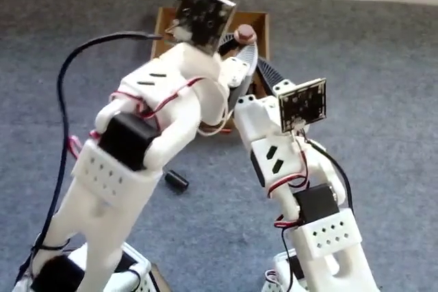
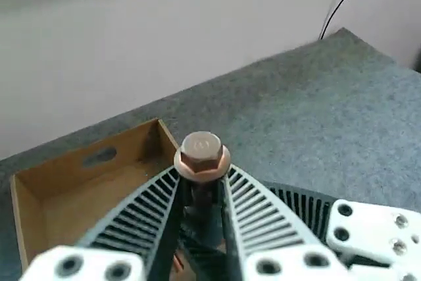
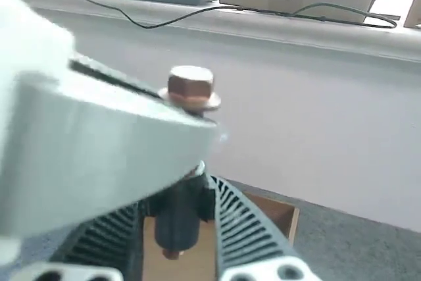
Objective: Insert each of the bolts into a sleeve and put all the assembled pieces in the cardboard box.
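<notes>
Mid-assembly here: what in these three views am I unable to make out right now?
Brown cardboard box floor: high view, both arms cover it, so its contents cannot be counted.
Copper hex-head bolt shank: left wrist view, hidden inside the left gripper.
Black sleeve top: right wrist view, a blurred white arm part covers it.
Black cylinder on the grey carpet: high view, beside the left arm, too small to tell if bolted.
</notes>
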Controlling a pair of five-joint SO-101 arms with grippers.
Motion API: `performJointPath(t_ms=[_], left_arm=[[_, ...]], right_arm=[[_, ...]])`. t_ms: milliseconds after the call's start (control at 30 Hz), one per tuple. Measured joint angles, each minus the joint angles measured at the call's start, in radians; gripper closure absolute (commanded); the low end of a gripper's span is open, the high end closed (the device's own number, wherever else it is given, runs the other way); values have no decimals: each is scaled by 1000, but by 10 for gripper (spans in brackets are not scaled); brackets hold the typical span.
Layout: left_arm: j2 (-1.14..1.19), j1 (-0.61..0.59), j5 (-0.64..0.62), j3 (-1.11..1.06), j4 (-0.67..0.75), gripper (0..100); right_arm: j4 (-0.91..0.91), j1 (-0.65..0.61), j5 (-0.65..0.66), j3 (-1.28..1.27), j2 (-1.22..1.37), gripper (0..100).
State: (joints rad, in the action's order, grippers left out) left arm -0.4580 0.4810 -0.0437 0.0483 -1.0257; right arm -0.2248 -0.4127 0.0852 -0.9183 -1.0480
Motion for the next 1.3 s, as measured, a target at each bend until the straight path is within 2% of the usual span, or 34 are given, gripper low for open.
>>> performJointPath(t_ms=[167, 367, 567, 833, 933, 1067, 1167, 1300], left_arm=[[34, 0, 0, 75, -41, 977], [38, -5, 0, 91, -89, 796], [38, -18, 5, 101, -160, 832], [-18, -32, 5, 126, -236, 832], [-127, -144, 5, 132, -275, 851], [-198, -348, 69, 40, -327, 946], [-170, -476, 195, -141, -319, 977], [-58, -568, 288, -462, -186, 976]], right_arm=[[3, 2, 0, 2, 0, 992], [6, 2, 0, 2, -3, 992], [6, 3, 2, -3, -2, 992], [6, 3, 2, -3, -2, 992], [6, 3, 2, -3, -2, 992], [-2, 3, 2, -3, -2, 992], [-44, 3, 2, -3, -2, 992], [-49, 3, 2, -3, -2, 992]])
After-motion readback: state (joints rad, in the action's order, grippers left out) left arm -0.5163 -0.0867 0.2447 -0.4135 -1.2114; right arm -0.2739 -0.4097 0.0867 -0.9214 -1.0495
